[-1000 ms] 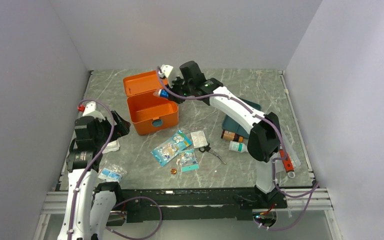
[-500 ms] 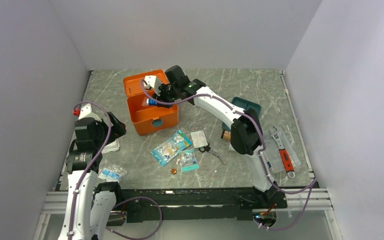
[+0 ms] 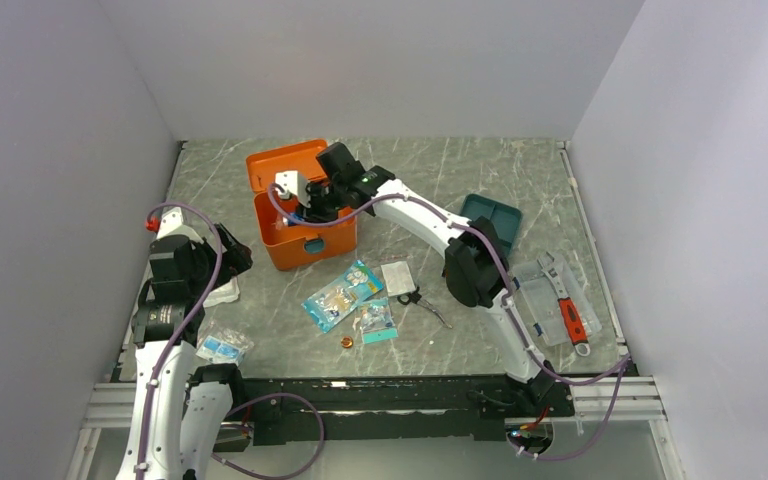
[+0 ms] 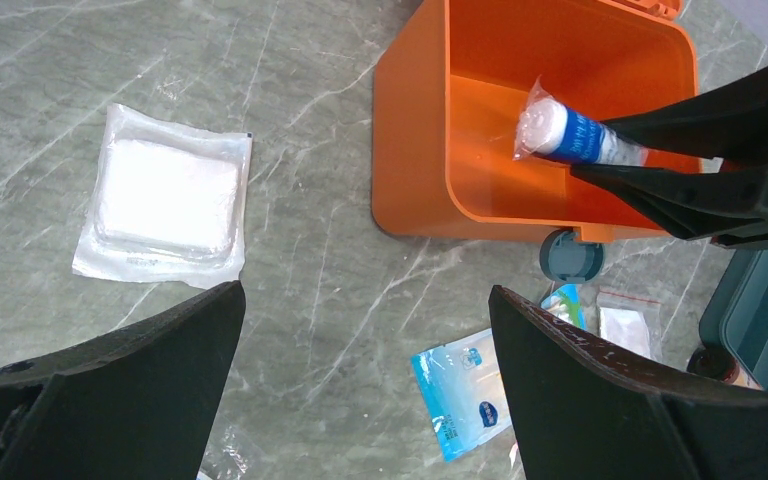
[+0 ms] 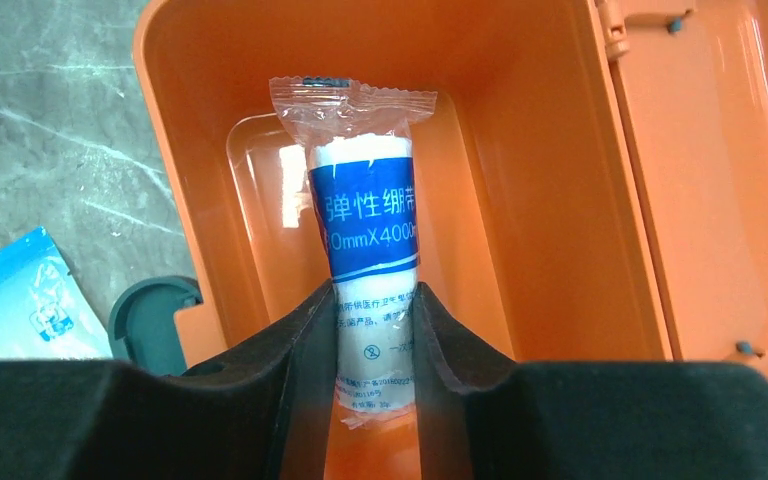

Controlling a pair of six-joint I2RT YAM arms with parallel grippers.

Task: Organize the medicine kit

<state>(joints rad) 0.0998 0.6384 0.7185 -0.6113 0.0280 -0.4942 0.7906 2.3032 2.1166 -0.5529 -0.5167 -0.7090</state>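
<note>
Right wrist alone: bandage roll (image 5: 368, 230) lettering

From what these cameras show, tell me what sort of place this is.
Probably a robot test cell: a left arm and right arm bolted to a rail at the table edge, blank walls boxing it in, first-aid packets laid beside an orange medicine kit.

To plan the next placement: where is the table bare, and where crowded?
The table is bare behind the teal tray, toward the far edge, and between the gauze packet and the blue packets. It is crowded in front of the medicine kit, where packets and scissors lie close. The right gripper holds a bandage roll inside the kit.
</note>
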